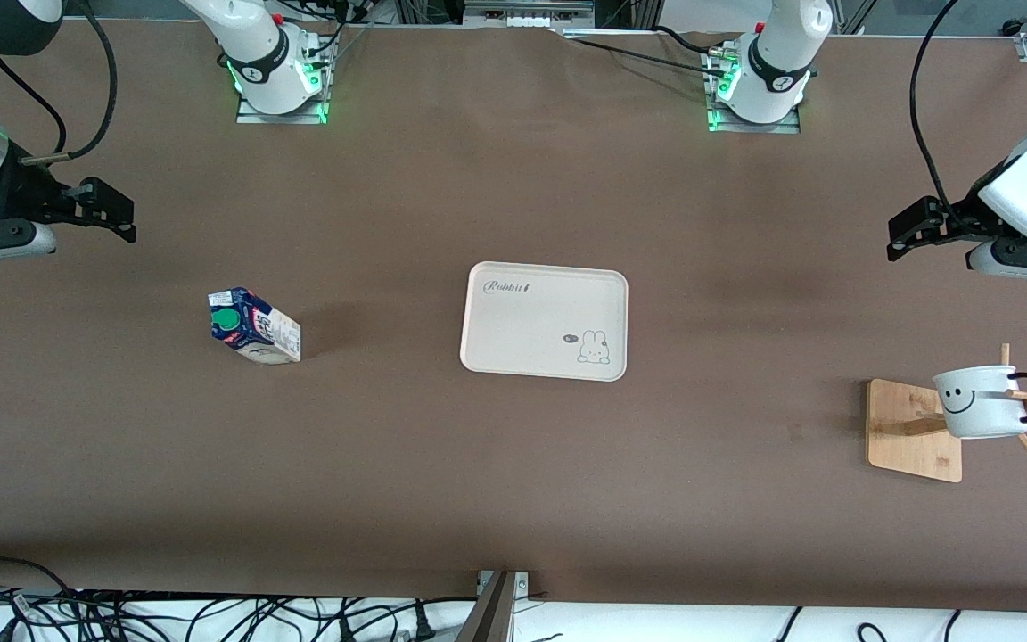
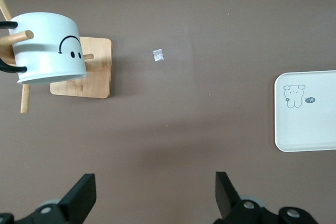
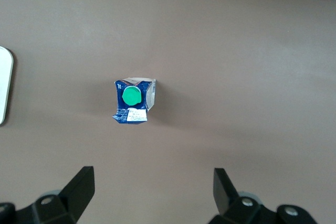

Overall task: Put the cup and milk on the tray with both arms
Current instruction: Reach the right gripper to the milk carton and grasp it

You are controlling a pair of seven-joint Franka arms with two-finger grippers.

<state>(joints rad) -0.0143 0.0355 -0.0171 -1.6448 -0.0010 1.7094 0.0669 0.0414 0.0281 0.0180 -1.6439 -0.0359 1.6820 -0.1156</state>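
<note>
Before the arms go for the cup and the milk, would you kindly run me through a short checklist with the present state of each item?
1. Tray bare to receive both items: ok.
2. Milk standing upright, green cap up, toward the right arm's end: ok.
3. Cup free to lift: not ok; it hangs by its handle on the wooden stand.
4. Right gripper open, over bare table beside the milk: ok.
5. Left gripper open, over bare table between stand and tray: ok.
6. Either gripper holding anything: no, ok.

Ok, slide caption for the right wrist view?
Open right end effector over the upright blue-and-white, green-capped milk carton on the brown table.
</note>
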